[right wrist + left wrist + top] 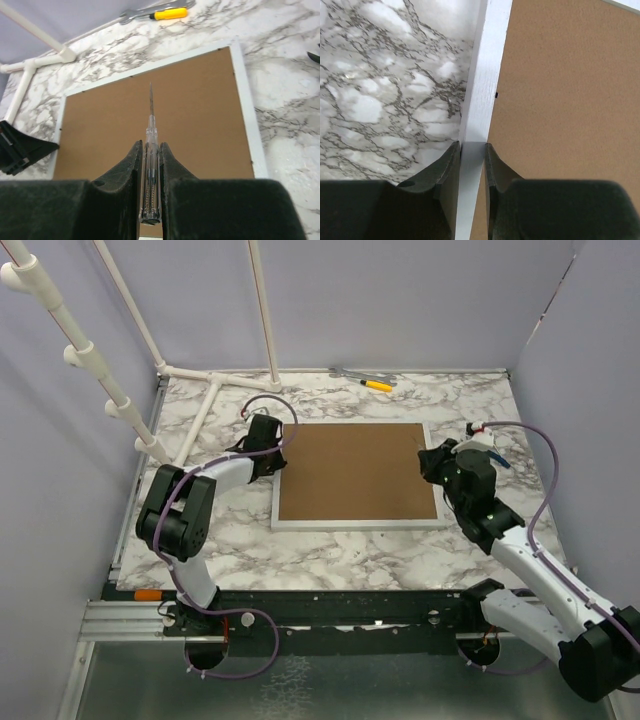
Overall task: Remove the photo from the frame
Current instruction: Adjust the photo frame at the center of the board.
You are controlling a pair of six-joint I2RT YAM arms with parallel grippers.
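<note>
The frame (pixel 350 524) lies face down on the marble table, its brown backing board (pixel 355 470) up. The photo is hidden under that board. My left gripper (pixel 272 452) is at the frame's left side. In the left wrist view it (pixel 472 146) is shut on the white left rail (pixel 485 75), one finger outside the rail and one on the board side. My right gripper (pixel 437 462) hovers by the frame's right edge, shut on a clear-handled screwdriver (pixel 151 135). The screwdriver's thin shaft points out over the backing board (pixel 200 110).
A yellow-handled tool (pixel 377 385) and a metal wrench (pixel 135 15) lie at the back edge of the table. White pipe stands (pixel 215 380) rise at the back left. Lilac walls close in the table on three sides.
</note>
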